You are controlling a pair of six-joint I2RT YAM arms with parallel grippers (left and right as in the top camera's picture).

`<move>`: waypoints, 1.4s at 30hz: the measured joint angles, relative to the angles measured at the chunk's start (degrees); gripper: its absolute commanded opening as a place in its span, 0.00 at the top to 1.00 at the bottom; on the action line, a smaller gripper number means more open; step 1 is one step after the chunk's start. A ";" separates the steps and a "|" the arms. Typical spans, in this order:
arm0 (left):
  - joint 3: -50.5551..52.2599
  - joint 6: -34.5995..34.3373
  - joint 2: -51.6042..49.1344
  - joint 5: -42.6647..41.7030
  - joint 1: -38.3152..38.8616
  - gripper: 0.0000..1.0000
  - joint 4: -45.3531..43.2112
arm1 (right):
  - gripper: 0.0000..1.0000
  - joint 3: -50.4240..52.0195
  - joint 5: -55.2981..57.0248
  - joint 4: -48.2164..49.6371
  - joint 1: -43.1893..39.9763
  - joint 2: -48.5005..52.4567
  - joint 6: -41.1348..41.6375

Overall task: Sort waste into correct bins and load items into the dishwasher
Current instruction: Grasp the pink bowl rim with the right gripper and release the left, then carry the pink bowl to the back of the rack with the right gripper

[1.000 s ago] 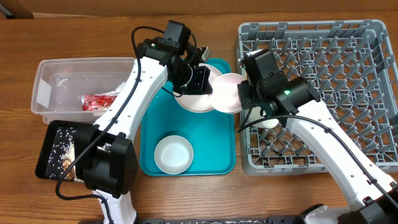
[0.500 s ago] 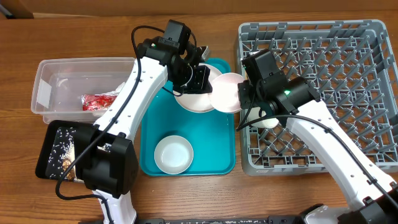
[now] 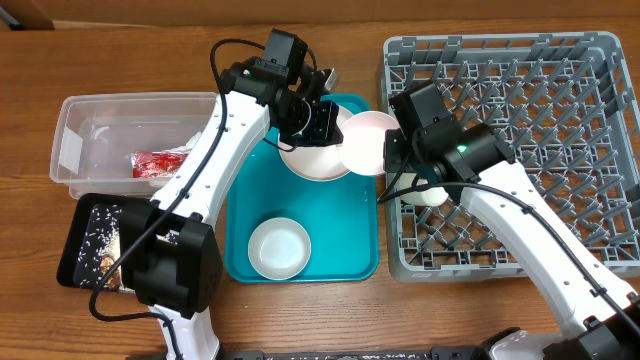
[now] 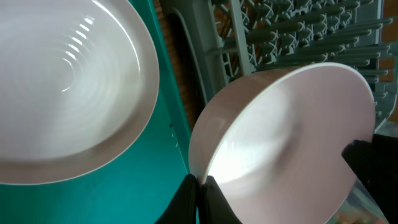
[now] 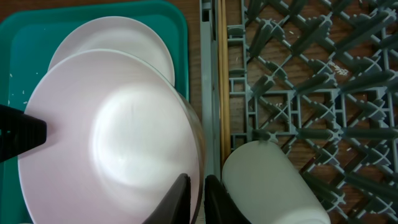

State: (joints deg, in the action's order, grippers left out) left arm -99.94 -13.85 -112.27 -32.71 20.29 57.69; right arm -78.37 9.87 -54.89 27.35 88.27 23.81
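Right gripper (image 5: 194,188) pinching the near rim of the tilted pink plate (image 5: 106,137), left gripper (image 4: 198,188) clenched on its far rim over the teal tray (image 3: 345,232), so I risk a tug-of-war dropping it short of the dish rack (image 3: 500,42)

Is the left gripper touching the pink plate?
Touching. The left wrist view shows the left gripper pinched shut on the pink plate at its rim.

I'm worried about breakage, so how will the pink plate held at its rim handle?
The pink plate looks rigid and glossy, so it probably won't flex but may slip. The left gripper and right gripper pinch only its rim, so it could pivot.
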 measured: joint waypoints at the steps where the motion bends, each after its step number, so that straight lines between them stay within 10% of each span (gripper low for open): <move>1: 0.00 -0.09 0.00 0.00 0.00 0.96 0.04 | 0.89 0.00 -0.02 0.04 0.00 -0.02 0.37; 19: 0.00 -0.85 0.00 -0.76 0.00 0.95 0.26 | 0.96 0.00 0.52 0.20 -0.33 0.31 4.72; 28: -0.02 -1.38 -0.02 -1.38 -0.02 0.18 0.11 | 0.96 0.00 3.56 0.00 -0.33 0.37 4.68; 42: -0.63 2.05 0.00 -28.76 -3.15 0.00 -12.70 | 0.96 0.00 14.49 -0.04 -4.70 0.37 4.63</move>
State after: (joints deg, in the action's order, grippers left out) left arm -100.57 -11.79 -112.27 -61.47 17.15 44.99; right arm -78.37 24.36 -54.94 22.65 88.64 28.45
